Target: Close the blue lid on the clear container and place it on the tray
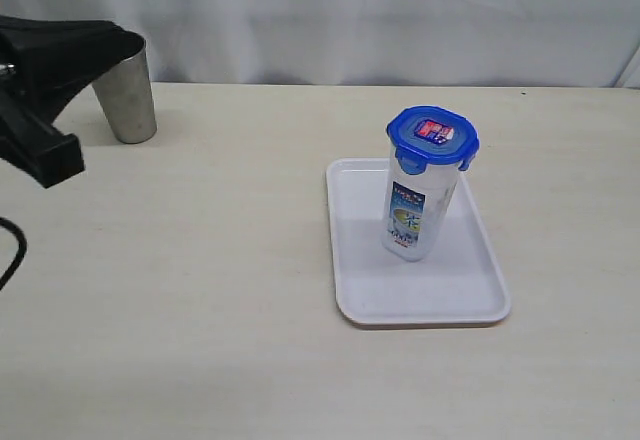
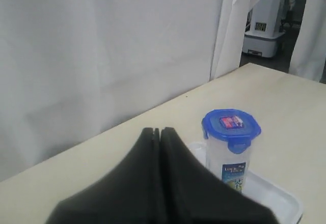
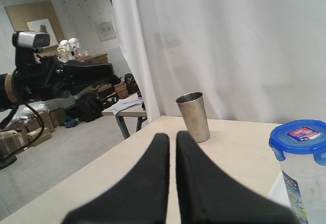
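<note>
A: Quick pass. Clear container (image 1: 415, 210)?

B: Upright on the tray (image 1: 420, 305), around the tray's middle, base inside the rim. Label (image 1: 407, 210) faces the exterior camera.

A: Blue lid (image 1: 432, 132)?

B: On top of the container, sitting level, so it is above the tray too. The flaps that show are folded down. Sticker (image 1: 432, 129) on top.

A: Tray itself?

B: Flat on the table (image 1: 200, 290), bare white around the container's base.

A: Left gripper (image 2: 157, 131)?

B: Fingers pressed together, no gap, nothing between them. It is well apart from the tray. In the exterior view the left arm (image 1: 45, 70) is far off the tray's left side, partly in front of the steel cup (image 1: 128, 95).

A: Where is the cup from the tray?

B: Off the tray, well apart, on the table out past the tray's far left corner. Upright, nothing touching it that I can tell.

A: Right gripper (image 3: 172, 137)?

B: Closed, fingers side by side with only a thin slit, holding nothing. It doesn't show in the exterior view. Its own camera catches the container and lid at the frame edge, so it is off to one side of the tray, not over it. How far, cannot tell.

A: Background?

B: White curtain (image 1: 350, 20) behind the table, beyond the tray's far edge.
</note>
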`<state>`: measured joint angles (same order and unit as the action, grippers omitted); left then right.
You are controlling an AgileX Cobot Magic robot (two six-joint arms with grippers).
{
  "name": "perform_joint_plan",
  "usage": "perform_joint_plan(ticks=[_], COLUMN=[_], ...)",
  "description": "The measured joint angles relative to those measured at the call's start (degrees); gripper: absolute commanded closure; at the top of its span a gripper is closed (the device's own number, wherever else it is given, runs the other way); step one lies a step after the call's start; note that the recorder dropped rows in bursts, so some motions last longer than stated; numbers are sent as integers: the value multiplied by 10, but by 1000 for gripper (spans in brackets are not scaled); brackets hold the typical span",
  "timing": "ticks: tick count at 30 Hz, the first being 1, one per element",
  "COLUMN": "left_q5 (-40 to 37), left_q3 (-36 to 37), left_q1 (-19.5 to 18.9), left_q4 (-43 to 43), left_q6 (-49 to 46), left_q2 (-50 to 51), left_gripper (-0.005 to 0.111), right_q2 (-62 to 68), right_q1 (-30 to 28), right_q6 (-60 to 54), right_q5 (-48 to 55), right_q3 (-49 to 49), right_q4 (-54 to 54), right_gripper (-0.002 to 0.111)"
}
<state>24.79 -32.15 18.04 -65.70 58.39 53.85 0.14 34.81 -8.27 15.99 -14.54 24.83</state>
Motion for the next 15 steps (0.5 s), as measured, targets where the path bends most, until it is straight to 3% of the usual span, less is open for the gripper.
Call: perform_joint_plan(ticks=[15], left_q5=[1], left_q3=[7], left_q1=[0], left_q4=[0], left_q6=[0], left_q2=[-131], left_gripper=[107], right_q2=[0], right_q1=[0], right_q6=[0], right_q5=[0], right_q3=[0], right_q4=[0], right_gripper=[104])
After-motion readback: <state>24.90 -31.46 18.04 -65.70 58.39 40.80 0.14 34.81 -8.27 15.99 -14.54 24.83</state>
